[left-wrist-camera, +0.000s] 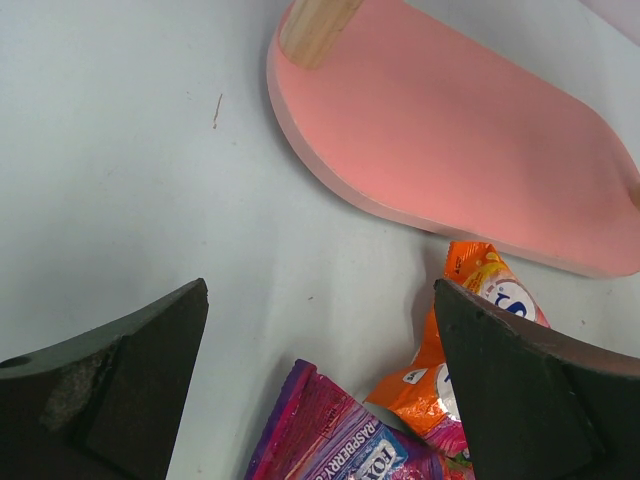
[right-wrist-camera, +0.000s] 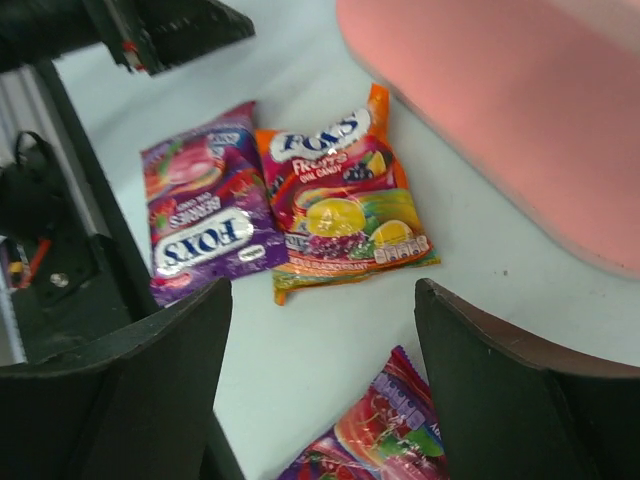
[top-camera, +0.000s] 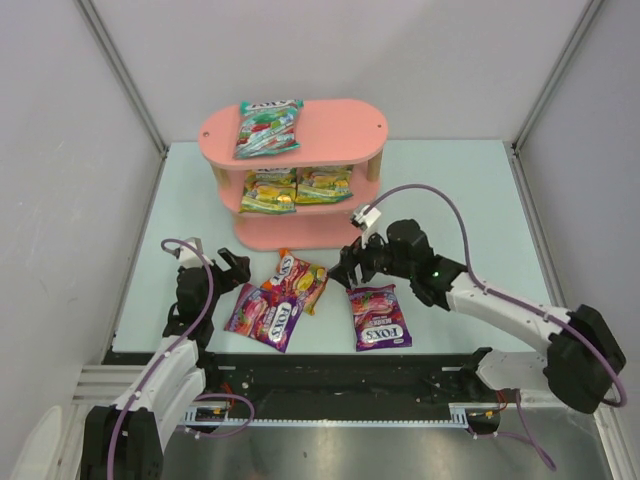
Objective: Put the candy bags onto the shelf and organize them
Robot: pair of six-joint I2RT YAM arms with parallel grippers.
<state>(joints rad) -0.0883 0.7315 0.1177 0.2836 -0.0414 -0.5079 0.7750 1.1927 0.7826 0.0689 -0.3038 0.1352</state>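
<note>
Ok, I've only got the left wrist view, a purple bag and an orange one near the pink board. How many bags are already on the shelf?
Observer: Three: a teal bag on the top board of the shelf, two yellow-green bags on the middle one.
Operator: Any bags on the table I can't see?
Observer: One, a second purple bag right of the orange bag.
Operator: And the right gripper?
Observer: Open, holding nothing, at that bag's far end.

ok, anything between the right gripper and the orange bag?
Nothing visible. The right gripper, open, faces the orange bag across bare table; a purple bag only borders its far side.
</note>
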